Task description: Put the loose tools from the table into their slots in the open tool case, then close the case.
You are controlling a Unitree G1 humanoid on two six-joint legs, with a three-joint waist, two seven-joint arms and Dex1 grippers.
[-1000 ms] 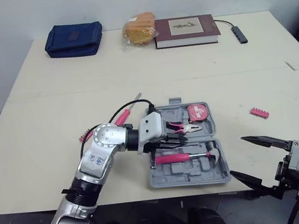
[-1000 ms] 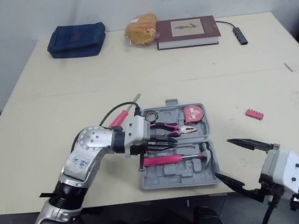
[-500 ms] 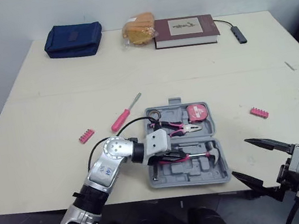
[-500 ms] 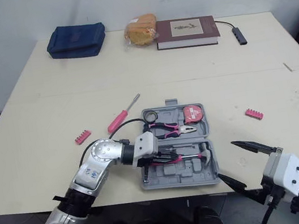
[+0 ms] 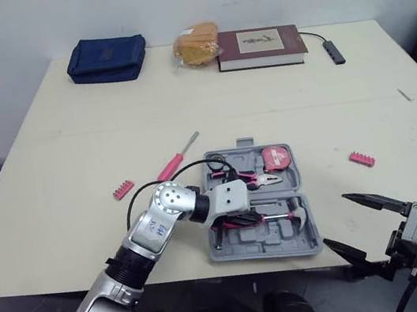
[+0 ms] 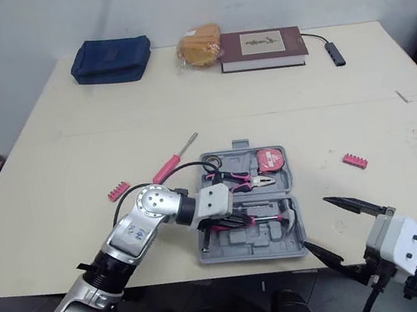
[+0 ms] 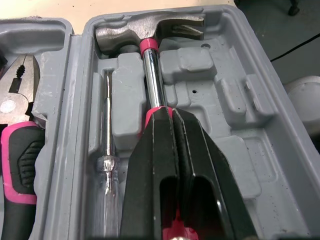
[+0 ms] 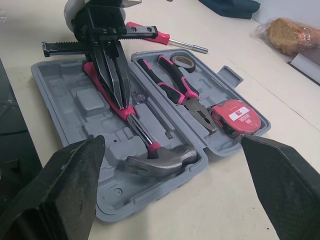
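The open grey tool case lies near the table's front edge. Inside it are a pink-handled hammer, pliers, a red tape measure and a clear screwdriver. My left gripper is inside the case, shut, with its fingers resting along the hammer's pink handle. A pink screwdriver and a pink bit strip lie left of the case. Another bit strip lies to its right. My right gripper hangs wide open off the front edge, right of the case.
At the far edge lie a blue pouch, a bagged bread roll, a maroon book and a grey USB hub. The case's latch tab points away from me.
My left gripper has come down onto the hammer handle. The arm no longer covers the pink screwdriver. The right gripper has barely moved.
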